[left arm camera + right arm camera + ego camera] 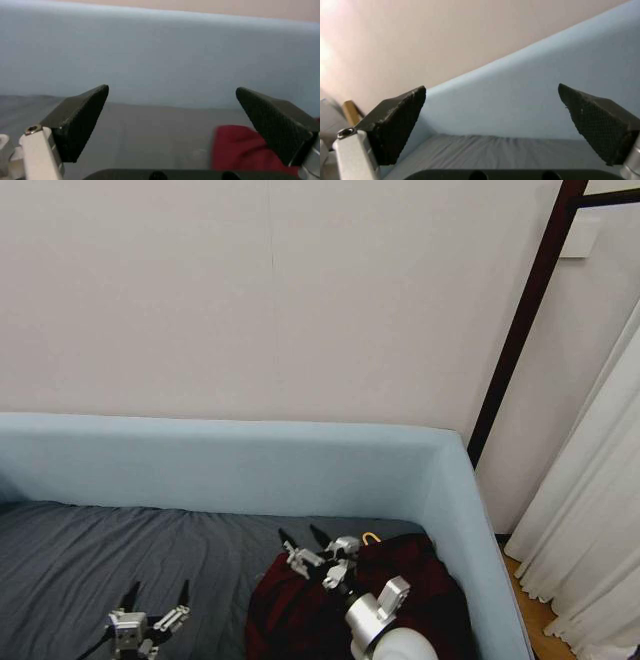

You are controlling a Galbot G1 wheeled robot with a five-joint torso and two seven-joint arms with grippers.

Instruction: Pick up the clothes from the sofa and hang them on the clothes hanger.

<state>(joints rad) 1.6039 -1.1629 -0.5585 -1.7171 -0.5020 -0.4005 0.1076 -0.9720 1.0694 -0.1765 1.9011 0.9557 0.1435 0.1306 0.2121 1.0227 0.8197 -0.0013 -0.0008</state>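
Nothing to read here: no lettering, label, brand, number or sign comes through legibly on any surface.
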